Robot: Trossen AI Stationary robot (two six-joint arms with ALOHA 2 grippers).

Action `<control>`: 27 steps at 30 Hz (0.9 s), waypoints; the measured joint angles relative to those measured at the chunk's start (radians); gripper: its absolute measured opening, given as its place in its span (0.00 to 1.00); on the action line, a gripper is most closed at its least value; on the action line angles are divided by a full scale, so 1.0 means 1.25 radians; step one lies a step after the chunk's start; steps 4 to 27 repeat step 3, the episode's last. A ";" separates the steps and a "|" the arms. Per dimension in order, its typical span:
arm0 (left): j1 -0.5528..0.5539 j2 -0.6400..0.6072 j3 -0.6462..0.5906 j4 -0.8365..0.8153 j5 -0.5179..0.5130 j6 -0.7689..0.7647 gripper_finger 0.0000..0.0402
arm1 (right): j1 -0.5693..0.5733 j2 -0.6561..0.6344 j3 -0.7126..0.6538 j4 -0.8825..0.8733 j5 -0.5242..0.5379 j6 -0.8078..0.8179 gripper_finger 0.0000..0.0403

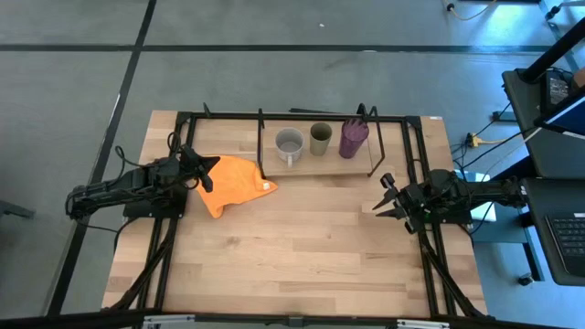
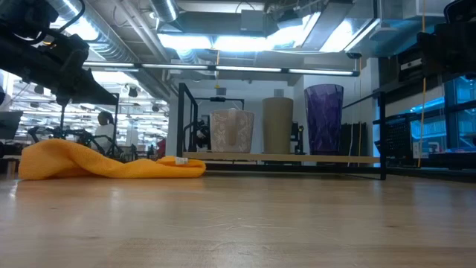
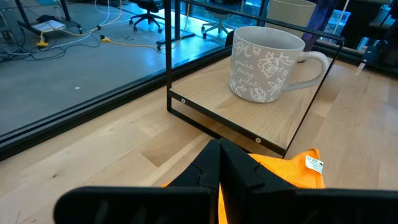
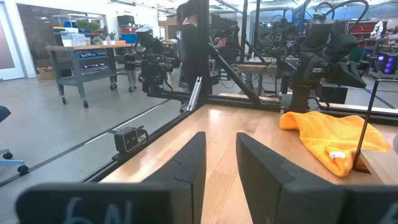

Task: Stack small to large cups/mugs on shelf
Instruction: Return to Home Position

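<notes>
The light-wood shelf [image 1: 315,168] stands at the table's far middle. On it, in a row, a grey mug [image 1: 290,144], an olive-green cup [image 1: 321,138] and a purple ribbed cup [image 1: 353,139] stand upright on their bases, apart from one another. They also show in the low view: mug [image 2: 232,132], olive cup [image 2: 277,125], purple cup [image 2: 323,119]. My left gripper [image 1: 207,170] is shut and empty, raised over the left edge of an orange cloth [image 1: 235,185], left of the shelf. My right gripper [image 1: 388,197] is open and empty, near the shelf's right front corner.
The orange cloth [image 2: 104,162] lies crumpled on the table, against the shelf's left side [image 3: 249,138]. Black frame rails [image 1: 419,164] run along the table's far, left and right edges. The table's near half [image 1: 302,256] is bare wood. A person [image 4: 188,43] stands in the room beyond.
</notes>
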 joint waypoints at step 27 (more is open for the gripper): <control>0.000 0.000 0.000 0.000 0.000 0.000 0.00 | 0.000 0.000 0.000 0.000 0.000 0.000 0.22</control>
